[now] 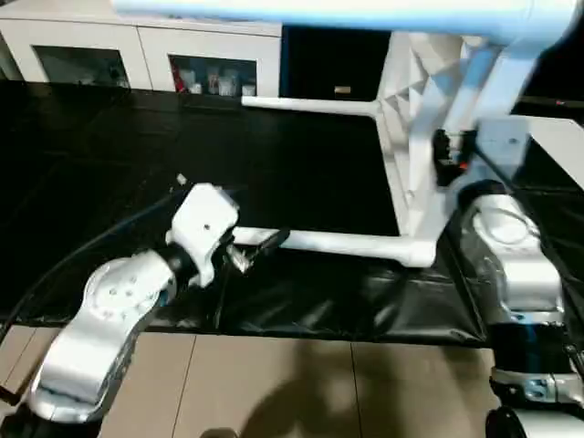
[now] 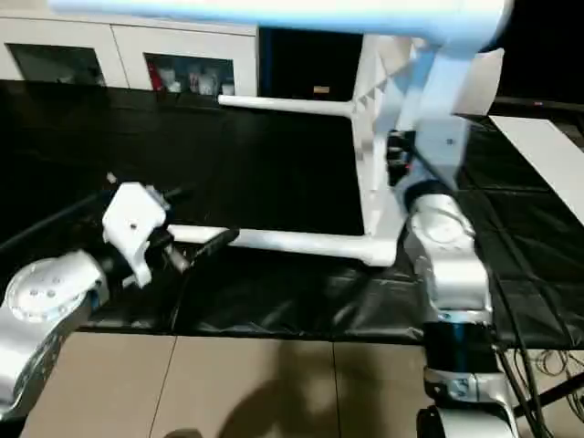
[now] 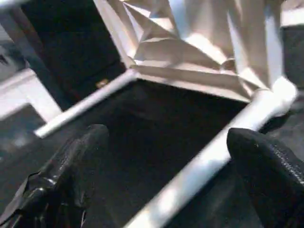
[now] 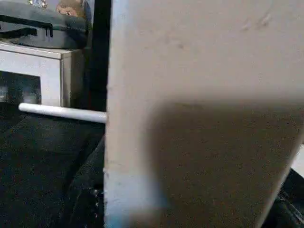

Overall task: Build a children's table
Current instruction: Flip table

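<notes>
**A:** Black mat (image 1: 301,173) covered the floor, tan tiles (image 1: 301,383) at its near edge, white cabinet (image 1: 146,50) with glass doors along the back. Where was the children's table (image 1: 415,137)?

**B:** On the mat, tipped on its edge, top upright, ribbed underside facing left. Legs were fitted. Lower leg (image 1: 342,243) lay along the mat out from the bottom corner socket. Second leg (image 1: 310,107) stuck out level farther back. Third leg (image 1: 347,14) ran across above both, blurred.

**A:** Left gripper (image 3: 166,156)?

**B:** Spread wide, nothing pinched. It sat at the free end of the lower leg; in the wrist view that leg passed between the two black fingers (image 3: 266,161), close to one. Contact: couldn't tell.

**A:** Right gripper (image 1: 449,151)?

**B:** Up against the table top's far face, away from the legs. Nearly shut by width; looked clamped on the top's edge, but fingers were mostly hidden. The wrist view had the smooth white panel right in front.
</notes>
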You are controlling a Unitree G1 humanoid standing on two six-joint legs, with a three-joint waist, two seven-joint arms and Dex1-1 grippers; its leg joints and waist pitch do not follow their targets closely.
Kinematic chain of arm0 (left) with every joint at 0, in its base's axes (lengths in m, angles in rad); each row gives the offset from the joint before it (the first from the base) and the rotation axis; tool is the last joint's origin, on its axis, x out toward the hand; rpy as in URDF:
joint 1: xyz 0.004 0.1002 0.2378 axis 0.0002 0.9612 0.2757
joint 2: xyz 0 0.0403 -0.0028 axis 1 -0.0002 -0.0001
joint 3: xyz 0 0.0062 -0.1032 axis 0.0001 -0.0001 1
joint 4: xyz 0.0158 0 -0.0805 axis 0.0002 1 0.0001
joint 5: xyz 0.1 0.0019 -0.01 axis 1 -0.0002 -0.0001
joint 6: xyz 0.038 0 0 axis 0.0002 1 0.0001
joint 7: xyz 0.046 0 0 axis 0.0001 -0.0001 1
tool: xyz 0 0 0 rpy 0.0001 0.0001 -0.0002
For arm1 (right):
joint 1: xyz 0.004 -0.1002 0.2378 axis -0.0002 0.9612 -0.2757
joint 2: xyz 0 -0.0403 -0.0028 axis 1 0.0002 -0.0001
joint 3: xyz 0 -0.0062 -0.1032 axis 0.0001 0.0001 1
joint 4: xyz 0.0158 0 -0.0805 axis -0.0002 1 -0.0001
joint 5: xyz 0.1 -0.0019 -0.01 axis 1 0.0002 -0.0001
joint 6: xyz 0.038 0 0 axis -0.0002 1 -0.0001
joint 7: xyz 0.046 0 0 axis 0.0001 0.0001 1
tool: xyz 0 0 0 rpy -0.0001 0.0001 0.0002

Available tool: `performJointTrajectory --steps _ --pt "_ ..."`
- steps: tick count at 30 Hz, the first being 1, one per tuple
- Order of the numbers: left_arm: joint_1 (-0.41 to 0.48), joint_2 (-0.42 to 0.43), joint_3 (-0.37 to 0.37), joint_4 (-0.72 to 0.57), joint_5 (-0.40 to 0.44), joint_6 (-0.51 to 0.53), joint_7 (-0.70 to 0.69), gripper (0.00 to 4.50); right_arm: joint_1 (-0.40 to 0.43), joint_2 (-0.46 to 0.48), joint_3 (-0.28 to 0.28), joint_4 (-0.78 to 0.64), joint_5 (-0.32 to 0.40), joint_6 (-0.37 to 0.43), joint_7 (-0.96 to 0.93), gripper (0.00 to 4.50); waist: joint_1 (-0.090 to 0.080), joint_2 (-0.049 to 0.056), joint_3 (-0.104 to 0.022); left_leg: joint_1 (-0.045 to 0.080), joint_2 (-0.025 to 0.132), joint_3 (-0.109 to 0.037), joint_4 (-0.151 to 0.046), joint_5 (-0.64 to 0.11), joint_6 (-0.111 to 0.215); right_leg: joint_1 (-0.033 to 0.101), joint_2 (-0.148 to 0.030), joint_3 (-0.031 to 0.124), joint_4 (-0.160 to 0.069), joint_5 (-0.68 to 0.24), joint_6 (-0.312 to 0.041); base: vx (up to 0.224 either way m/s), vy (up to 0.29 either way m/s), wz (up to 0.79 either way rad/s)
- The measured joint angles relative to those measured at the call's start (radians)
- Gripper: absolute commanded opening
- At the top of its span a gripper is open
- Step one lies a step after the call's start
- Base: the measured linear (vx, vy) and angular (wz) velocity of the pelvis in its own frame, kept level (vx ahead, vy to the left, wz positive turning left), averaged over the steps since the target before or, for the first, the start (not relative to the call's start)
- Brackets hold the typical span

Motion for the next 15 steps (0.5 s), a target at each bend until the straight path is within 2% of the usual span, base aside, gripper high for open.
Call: performJointTrajectory --steps 1,2,6,10,15 --pt "-0.019 0.003 -0.011 0.02 0.03 -0.013 0.015 4.5 -0.007 0.002 0.001 0.01 -0.001 0.002 -0.002 2.0 0.0 -0.002 0.0 0.001 0.0 0.0 0.0 0.0 0.0 0.0 0.0 0.0 0.001 0.0 0.0 0.0 0.0 0.0" --pt "-0.032 0.003 -0.02 0.04 0.049 -0.024 0.024 4.5 -0.008 0.002 0.001 0.013 -0.001 0.002 -0.002 2.35 0.0 -0.005 0.0 0.001 0.0 0.0 0.0 0.0 -0.001 0.0 0.0 0.0 0.001 0.0 0.0 0.0 0.0 0.0" --pt "-0.084 -0.021 -0.035 0.119 0.104 -0.055 0.072 4.5 -0.014 0.007 0.006 0.028 -0.001 0.004 0.003 2.35 -0.004 -0.018 0.0 0.001 0.0 0.0 0.0 0.001 -0.002 0.0 0.0 0.0 0.002 0.0 -0.001 0.0 0.0 0.0" --pt "-0.142 -0.028 -0.052 0.182 0.158 -0.12 0.103 4.5 -0.016 0.008 0.017 0.048 -0.005 -0.01 0.002 2.35 -0.01 -0.023 -0.003 0.001 0.0 -0.001 0.001 0.001 -0.002 0.001 0.0 0.0 0.002 0.001 -0.001 0.0 0.0 0.0" --pt "-0.186 -0.077 -0.059 0.32 0.206 -0.222 0.192 4.5 -0.041 0.012 0.018 0.154 -0.008 -0.104 0.001 2.35 -0.017 -0.025 -0.006 0.003 0.0 -0.001 0.002 0.001 -0.002 0.003 0.0 0.0 0.002 0.002 -0.002 0.0 0.0 0.0"
